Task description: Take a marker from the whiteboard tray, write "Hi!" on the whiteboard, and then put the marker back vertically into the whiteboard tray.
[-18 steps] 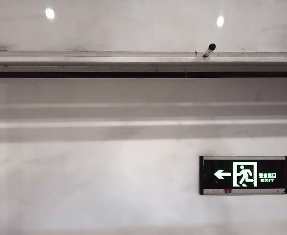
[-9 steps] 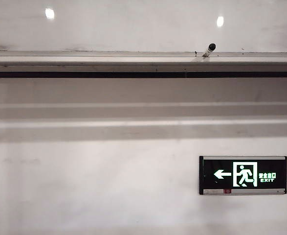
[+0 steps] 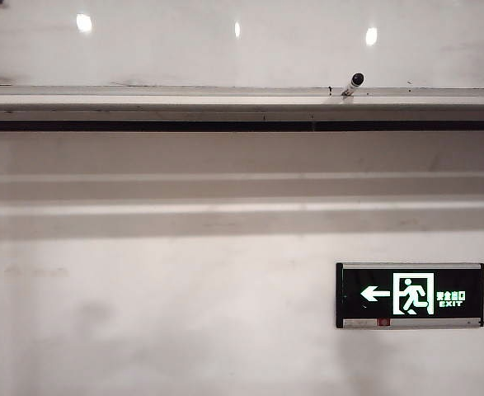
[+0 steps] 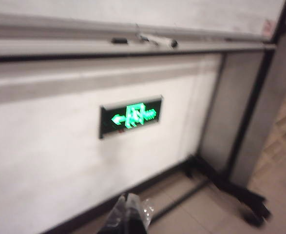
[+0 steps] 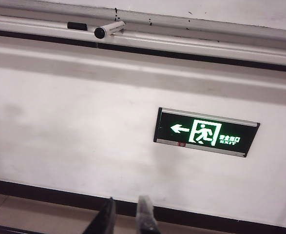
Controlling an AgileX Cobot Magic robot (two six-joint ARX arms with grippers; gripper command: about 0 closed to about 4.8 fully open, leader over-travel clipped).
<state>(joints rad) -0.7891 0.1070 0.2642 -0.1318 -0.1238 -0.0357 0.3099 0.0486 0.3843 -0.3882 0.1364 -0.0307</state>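
**Listener:** Take me across the scene from the left. What is there?

**Me:** At the far left there is only the whiteboard, glossy white with round lights reflected in it, and the whiteboard tray, a long grey metal ledge running across the whole width. Neither arm shows in the outside view. My left gripper points level, high above the floor, well away from the ledge; its fingers look pressed together with nothing between them, though the picture is blurred.

**Listener:** And further right?

**Me:** The marker rests in the tray right of centre, tilted, black cap up against the board. Below it on the wall is a green exit sign. My right gripper is well below the tray, fingers a narrow gap apart and empty.

**Listener:** How would the marker handle?

**Me:** I judge it light and stiff, with a smooth round barrel that could roll or slip between my pads. I would pinch it across the white barrel, near its middle and clear of the cap, so the cap cannot pull off and the tip end stays free.
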